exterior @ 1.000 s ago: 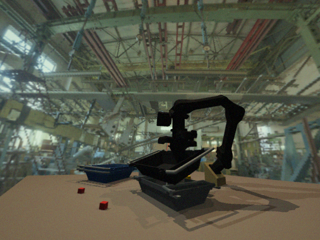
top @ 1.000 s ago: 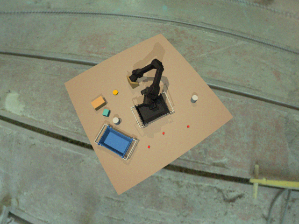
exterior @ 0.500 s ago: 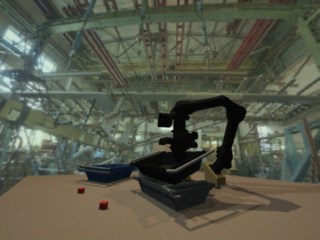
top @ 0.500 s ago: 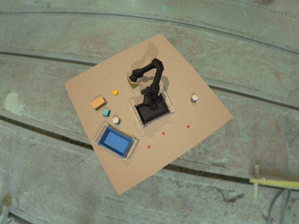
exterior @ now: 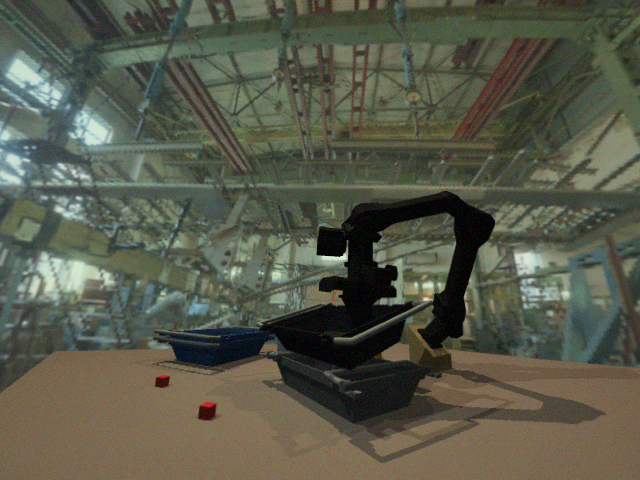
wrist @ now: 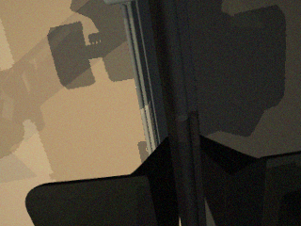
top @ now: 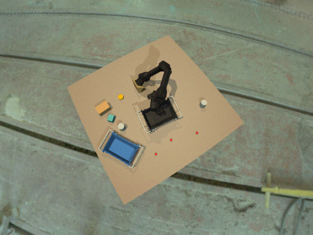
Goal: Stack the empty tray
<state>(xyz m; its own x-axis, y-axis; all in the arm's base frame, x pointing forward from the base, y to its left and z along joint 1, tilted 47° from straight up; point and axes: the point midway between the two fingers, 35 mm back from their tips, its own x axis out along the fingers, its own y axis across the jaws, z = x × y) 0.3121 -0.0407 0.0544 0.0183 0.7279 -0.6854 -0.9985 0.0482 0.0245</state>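
A: Where's the empty tray?
B: The black tray (top: pixel 164 122) (exterior: pixel 330 348) (wrist: pixel 170 71) is up in the air, over the grey tray (exterior: pixel 382 390) on the bench (top: pixel 197 83) (exterior: pixel 93 428). It's tilted, not level. Can't tell if its low corner touches the grey one.

A: Fingers (top: pixel 159 110) (exterior: pixel 359 317)?
B: Nearly closed, pinching the black tray's long side wall, the one nearer the arm's yellow base (top: pixel 139 88) (exterior: pixel 430 360). Not released.

A: Grey tray's bars in?
B: Can't tell. Black tray covers them from the top; exterior is too dark there. Can't make out the load either.

A: And the blue tray (top: pixel 121 146) (exterior: pixel 217 348)?
B: Flat on the bench, well apart from the other two, pale bars out at its ends.

A: Loose stuff?
B: Three red cubes on the bench, a white cylinder (top: pixel 121 126) near the blue tray, a teal cube (top: pixel 110 118) just beside that. Orange block (top: pixel 102 107) and yellow disc (top: pixel 120 96) further along. Second white cylinder (top: pixel 203 103) alone on the opposite side of the trays.
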